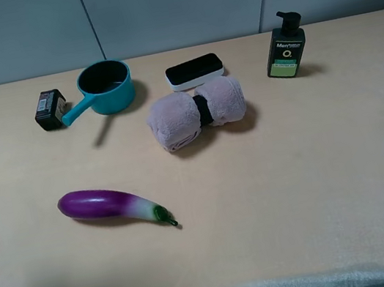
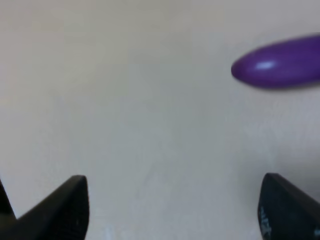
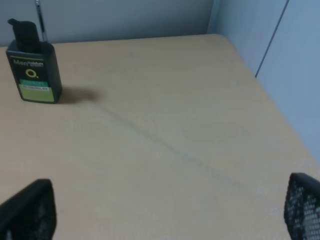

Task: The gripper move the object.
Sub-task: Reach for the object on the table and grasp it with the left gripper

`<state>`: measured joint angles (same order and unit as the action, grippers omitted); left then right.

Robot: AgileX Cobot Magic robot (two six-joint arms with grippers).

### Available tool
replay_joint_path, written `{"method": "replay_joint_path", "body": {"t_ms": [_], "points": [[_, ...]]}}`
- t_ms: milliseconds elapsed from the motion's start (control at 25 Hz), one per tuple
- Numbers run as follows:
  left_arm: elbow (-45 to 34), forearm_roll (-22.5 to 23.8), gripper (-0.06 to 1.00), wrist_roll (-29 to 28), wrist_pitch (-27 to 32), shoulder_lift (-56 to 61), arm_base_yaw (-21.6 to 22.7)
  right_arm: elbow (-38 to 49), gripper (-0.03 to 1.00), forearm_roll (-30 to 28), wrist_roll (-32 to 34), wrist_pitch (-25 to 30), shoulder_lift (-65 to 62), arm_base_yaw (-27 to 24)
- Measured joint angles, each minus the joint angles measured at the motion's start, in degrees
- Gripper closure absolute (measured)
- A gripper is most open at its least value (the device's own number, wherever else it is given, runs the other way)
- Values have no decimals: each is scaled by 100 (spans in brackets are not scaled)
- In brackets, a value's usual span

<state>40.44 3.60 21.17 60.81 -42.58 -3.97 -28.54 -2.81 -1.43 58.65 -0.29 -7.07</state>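
rolled towel (image 1: 198, 116) lies mid-worktop (image 1: 319, 188), untouched
left claw (image 2: 175, 212) and right claw (image 3: 167, 215) both gape empty; the eggplant (image 2: 280, 62) sits near the left claw, well apart from the towel, so it could get grabbed by mistake.
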Motion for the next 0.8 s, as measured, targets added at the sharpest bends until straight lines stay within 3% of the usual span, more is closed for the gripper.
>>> {"method": "replay_joint_path", "body": {"t_ms": [240, 480, 800], "points": [[0, 0, 18, 638, -212, -939, -31, 0, 27, 0, 0, 0, 0, 0], [0, 6, 18, 1294, -624, -1316, -400, 0, 27, 0, 0, 0, 0, 0], [289, 162, 18, 1376, -743, -2234, -1002, 0, 27, 0, 0, 0, 0, 0]]}}
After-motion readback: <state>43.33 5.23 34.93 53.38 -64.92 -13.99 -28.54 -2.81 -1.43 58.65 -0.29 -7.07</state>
